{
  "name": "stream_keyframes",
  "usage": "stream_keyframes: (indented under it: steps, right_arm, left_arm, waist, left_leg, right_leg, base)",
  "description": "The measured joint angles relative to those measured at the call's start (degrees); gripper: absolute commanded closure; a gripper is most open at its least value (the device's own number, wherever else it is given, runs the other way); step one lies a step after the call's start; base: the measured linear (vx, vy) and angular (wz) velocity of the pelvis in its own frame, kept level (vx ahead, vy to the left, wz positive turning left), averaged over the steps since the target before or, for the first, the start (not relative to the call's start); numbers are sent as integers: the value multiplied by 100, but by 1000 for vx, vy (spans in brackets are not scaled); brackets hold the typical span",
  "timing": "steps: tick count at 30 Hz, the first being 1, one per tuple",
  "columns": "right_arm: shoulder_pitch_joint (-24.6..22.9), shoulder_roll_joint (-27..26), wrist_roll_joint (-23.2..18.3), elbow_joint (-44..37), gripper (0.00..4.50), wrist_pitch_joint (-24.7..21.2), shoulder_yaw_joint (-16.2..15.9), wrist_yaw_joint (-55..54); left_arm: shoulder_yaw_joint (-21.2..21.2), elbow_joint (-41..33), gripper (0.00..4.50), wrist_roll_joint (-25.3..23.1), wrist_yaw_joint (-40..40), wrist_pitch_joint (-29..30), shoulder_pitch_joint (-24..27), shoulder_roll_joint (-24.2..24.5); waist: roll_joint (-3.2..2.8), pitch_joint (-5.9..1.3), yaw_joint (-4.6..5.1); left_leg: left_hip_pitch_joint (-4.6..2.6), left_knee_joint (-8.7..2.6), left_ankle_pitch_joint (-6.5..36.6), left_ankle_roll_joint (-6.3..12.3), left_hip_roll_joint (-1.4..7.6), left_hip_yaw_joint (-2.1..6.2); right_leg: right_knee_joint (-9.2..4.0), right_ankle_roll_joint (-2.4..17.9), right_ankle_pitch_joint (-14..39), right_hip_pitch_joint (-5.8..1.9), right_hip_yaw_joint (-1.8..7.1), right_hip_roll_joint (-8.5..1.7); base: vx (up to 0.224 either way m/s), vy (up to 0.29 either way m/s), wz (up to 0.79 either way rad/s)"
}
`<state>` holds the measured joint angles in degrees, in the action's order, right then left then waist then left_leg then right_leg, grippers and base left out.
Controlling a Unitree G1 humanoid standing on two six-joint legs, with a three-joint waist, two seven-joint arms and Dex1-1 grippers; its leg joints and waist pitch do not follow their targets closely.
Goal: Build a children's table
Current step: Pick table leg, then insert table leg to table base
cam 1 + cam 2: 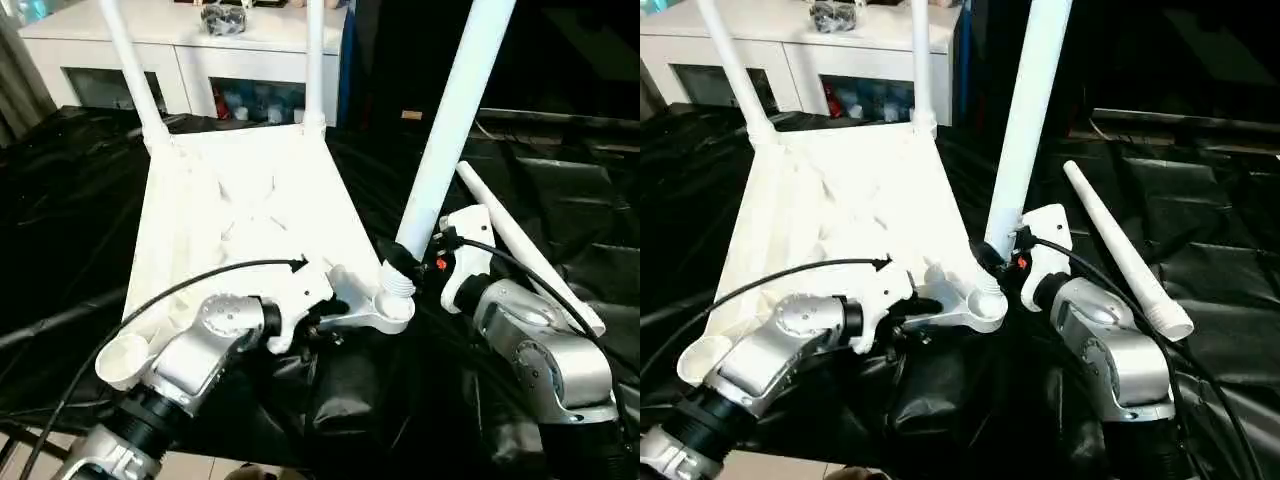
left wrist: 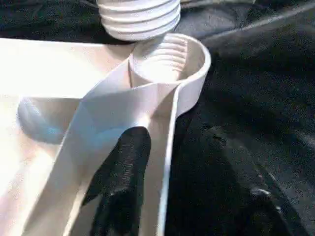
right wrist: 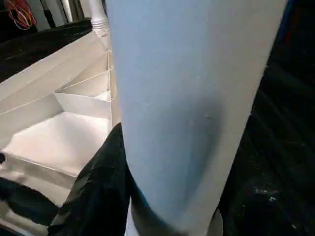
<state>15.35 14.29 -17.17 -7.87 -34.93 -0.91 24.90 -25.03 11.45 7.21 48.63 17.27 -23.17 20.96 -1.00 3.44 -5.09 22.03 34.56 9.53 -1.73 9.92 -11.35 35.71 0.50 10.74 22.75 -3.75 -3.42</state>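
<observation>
Right gripper [image 1: 408, 262], its two black fingers closed around the lower end of a long white tapered plastic tube leg [image 1: 455, 110], holds that leg nearly upright with its ribbed threaded tip [image 2: 139, 17] poised just above the round threaded corner socket [image 2: 170, 61] of the large white plastic tabletop [image 1: 240, 215], which lies upside down, ribbed underside up, on a black plastic sheet [image 1: 560, 190]. Left gripper [image 1: 318, 322] sits at the rim beside that socket; the left wrist view shows one black finger [image 2: 125, 172] lying inside the channel between two ribs, with the other outside the rim, so the jaws straddle the rim wall, closing but not yet pinching it. Two white legs [image 1: 130, 70] already stand in the far corner sockets, and a fourth white tapered leg [image 1: 530, 250] lies loose on the sheet beside the right forearm. The near left corner socket [image 1: 125, 355] is vacant. For the step in hand, judged to be seating the third leg: centre the threaded tip over the socket bore before lowering, since it currently appears slightly offset; bring the tube's axis square to the tabletop, as a tilted entry risks cross-threading; and brace the corner with the left gripper so the top does not slide on the slick sheet. A white cabinet with glass doors [image 1: 190, 50] stands behind the work.
</observation>
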Motion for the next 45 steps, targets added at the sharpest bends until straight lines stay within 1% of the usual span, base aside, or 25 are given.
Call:
stream_keyframes:
  steps: [2,4,5,7,8,9,11,12,13,14,16,22,25,30,33,35,38,40,43,45]
  right_arm:
    - [0,2,2,1,259,0,-7,1]
    - [2,1,2,1,259,0,-9,3]
    - [2,1,2,2,259,0,-13,4]
    - [3,0,1,4,259,0,-15,4]
    - [3,-4,0,5,259,0,-15,3]
    - [3,-4,1,9,259,1,-14,-2]
    - [13,-14,1,49,259,2,-6,-31]
    - [33,-19,1,95,259,9,-5,-47]
    - [54,-24,1,146,259,20,2,-57]
    - [59,-33,1,174,259,45,9,-59]
    - [66,-35,0,185,259,61,11,-54]
    - [299,-3,-4,315,259,62,44,-20]
    - [310,21,-5,409,259,73,28,135]
    - [587,47,-6,602,259,165,1,225]
    - [733,47,-9,694,259,195,-13,313]
    - [856,43,2,871,259,245,-20,342]
    - [942,42,9,1047,259,320,-28,389]
    - [978,36,34,1136,259,345,-71,417]
    - [1039,-19,89,1297,259,418,-183,445]
    - [1088,-31,109,1393,259,437,-212,517]
  left_arm:
    - [6,15,280,-22,34,5,-22,99]
    - [8,15,307,-23,75,39,-39,128]
    - [7,17,316,-36,106,71,-60,148]
    - [0,17,318,-78,140,115,-105,218]
    - [-13,17,341,-138,209,121,-137,293]
    - [-17,17,341,-163,254,130,-147,344]
    - [-24,2,358,-198,374,167,-161,407]
    - [-30,-6,363,-197,410,187,-162,420]
    - [-30,-7,386,-198,439,210,-168,423]
    - [-30,-7,386,-198,458,230,-170,432]
    - [-32,-7,402,-197,488,242,-174,451]
    - [-72,-7,444,-260,606,284,-210,478]
    - [-64,-52,450,-257,625,393,-212,485]
    - [84,-185,450,-177,443,837,-182,301]
    - [232,-300,450,-144,124,1200,-154,130]
    - [334,-433,450,-174,-162,1406,-88,92]
    - [442,-530,450,-208,-402,1527,-19,70]
    - [461,-558,450,-243,-487,1542,-7,66]
    - [465,-525,450,-283,-523,1399,-4,57]
    - [462,-432,450,-316,-462,1100,13,52]
  waist:
    - [0,0,5]
    - [1,0,-3]
    - [1,0,-6]
    - [1,0,-5]
    - [1,0,-1]
    - [1,0,1]
    - [1,0,1]
    - [1,0,2]
    - [1,0,1]
    - [1,0,0]
    - [1,0,-1]
    - [15,-5,4]
    - [29,-11,7]
    - [46,-12,11]
    - [56,-9,49]
    - [68,-6,105]
    - [85,-6,155]
    - [90,-4,153]
    - [92,-3,135]
    - [93,-2,115]
  left_leg:
    - [0,0,0,0,0,0]
    - [0,-1,0,0,0,0]
    - [1,0,0,0,0,0]
    - [1,-1,0,0,0,0]
    - [1,-1,0,0,0,0]
    - [0,-1,0,0,0,0]
    - [0,-1,0,0,0,0]
    - [-1,-1,0,0,0,0]
    - [-1,-1,0,0,0,0]
    - [-1,-1,0,0,0,0]
    - [-1,-1,0,0,0,0]
    - [-3,-1,0,0,0,0]
    - [-2,-1,0,0,0,-2]
    - [-1,-1,0,0,0,-4]
    - [-4,0,0,0,1,-4]
    - [-4,-1,0,0,1,0]
    - [-4,-6,0,-1,3,2]
    - [-3,-8,0,-1,3,2]
    - [1,-7,0,-1,2,1]
    - [2,-7,0,-1,2,0]
  right_leg:
    - [1,1,0,2,0,0]
    - [1,1,0,2,0,0]
    - [1,1,0,2,0,0]
    - [1,1,-1,3,0,0]
    - [1,2,-1,4,0,0]
    - [1,2,-1,5,0,0]
    - [2,2,-1,4,0,0]
    - [2,2,-1,4,1,0]
    - [2,2,-1,4,0,0]
    - [2,2,-1,4,1,0]
    - [2,2,-1,4,0,0]
    - [3,2,-1,5,0,0]
    - [1,2,-1,5,2,0]
    - [3,9,-5,11,3,0]
    - [3,16,-10,21,3,0]
    - [4,23,-14,33,1,0]
    - [4,28,-17,40,-4,2]
    - [3,29,-17,41,-5,2]
    - [-3,29,-17,41,-4,2]
    - [-4,29,-17,41,-2,2]
  base:
    - [0,0,0]
    - [0,0,0]
    - [0,0,0]
    - [0,0,0]
    - [0,0,0]
    - [0,0,0]
    - [0,0,0]
    - [0,0,0]
    - [0,0,0]
    - [0,0,0]
    - [0,0,0]
    - [0,0,0]
    - [0,0,0]
    - [0,0,0]
    - [0,0,0]
    - [0,0,0]
    - [0,0,0]
    - [0,0,0]
    - [0,0,0]
    - [0,0,0]
